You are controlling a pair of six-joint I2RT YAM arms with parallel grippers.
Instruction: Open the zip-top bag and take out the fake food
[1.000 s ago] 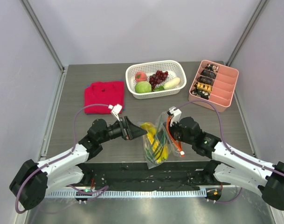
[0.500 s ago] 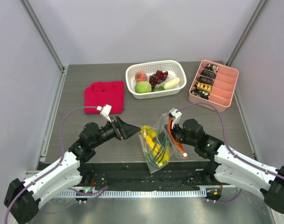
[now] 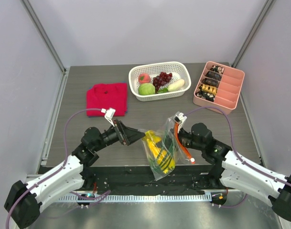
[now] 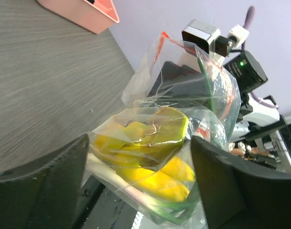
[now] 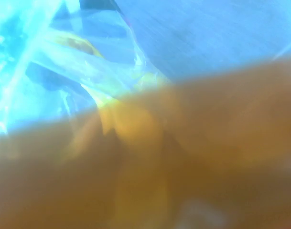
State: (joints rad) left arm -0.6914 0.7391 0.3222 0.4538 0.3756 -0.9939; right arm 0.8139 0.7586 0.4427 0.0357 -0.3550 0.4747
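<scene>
Right in front of the white perforated plastic basket (image 3: pixel 157 97), on its near side: the clear, crinkly zip-top bag (image 3: pixel 167 128), held up on end, lower part sagging past the near edge of the grey wood-grain tabletop (image 3: pixel 150 112). Pinched at the orange-red zipper strip (image 3: pixel 184 151) by the right jaws, in front of the basket's right end, drawn narrow on that stiff edge. From the right wrist, just an orange blur of strip pressed close, with shiny wrinkled film behind.

Inside the film: glossy yellow plastic bananas (image 3: pixel 156 145), curved and smooth, with thin dark green strands (image 3: pixel 165 160) running down among them.

In front of the basket's left end: left jaws spread wide and level with the bag, one dark matte finger (image 4: pixel 40 186) either side of the banana bulge. Contact with the plastic? Cannot tell.

In the basket itself, a huddle of hard plastic shapes:
- round pink-red fruit (image 3: pixel 144 78)
- smooth green ball (image 3: pixel 146 89)
- knobbly dark red grapes (image 3: pixel 162 78)
- long white radish-shaped piece (image 3: pixel 176 85)

Just right of the basket: a pink divided plastic tray (image 3: pixel 229 90), long slots side by side, dark brown pieces (image 3: pixel 210 83) lined up in the slot nearest the basket. Left of the basket: a bright red folded cloth (image 3: pixel 107 98), soft and matte, flat on the wood grain.
</scene>
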